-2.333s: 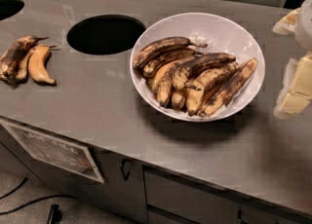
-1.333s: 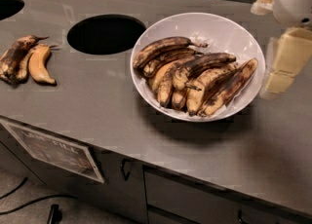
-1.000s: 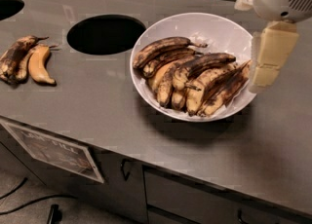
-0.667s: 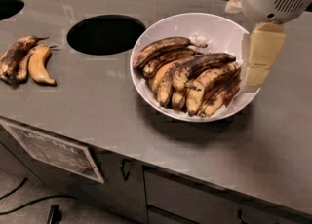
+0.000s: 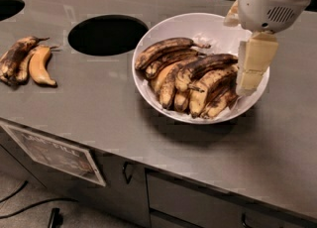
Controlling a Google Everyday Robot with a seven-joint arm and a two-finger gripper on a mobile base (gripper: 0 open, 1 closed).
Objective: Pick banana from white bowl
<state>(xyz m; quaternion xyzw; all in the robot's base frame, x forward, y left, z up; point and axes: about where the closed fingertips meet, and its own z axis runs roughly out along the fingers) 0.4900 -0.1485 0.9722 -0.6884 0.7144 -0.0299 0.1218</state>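
Observation:
The white bowl sits on the grey counter, right of centre, and holds several overripe bananas. The darkest banana lies across the top of the pile, curving toward the bowl's right side. My gripper hangs from the white arm at the top right, over the bowl's right rim. It is open: one cream finger reaches down just right of the pile and the other sits at the bowl's far side. The dark banana's right end lies between them. It holds nothing.
A round hole opens in the counter left of the bowl, and part of another shows at the far left. Three loose bananas lie at the left. Cabinet fronts with a label run below the counter's front edge.
My gripper has come in from the right edge of view, moving left until it stands over the bowl's right rim. The bananas and bowl have not moved.

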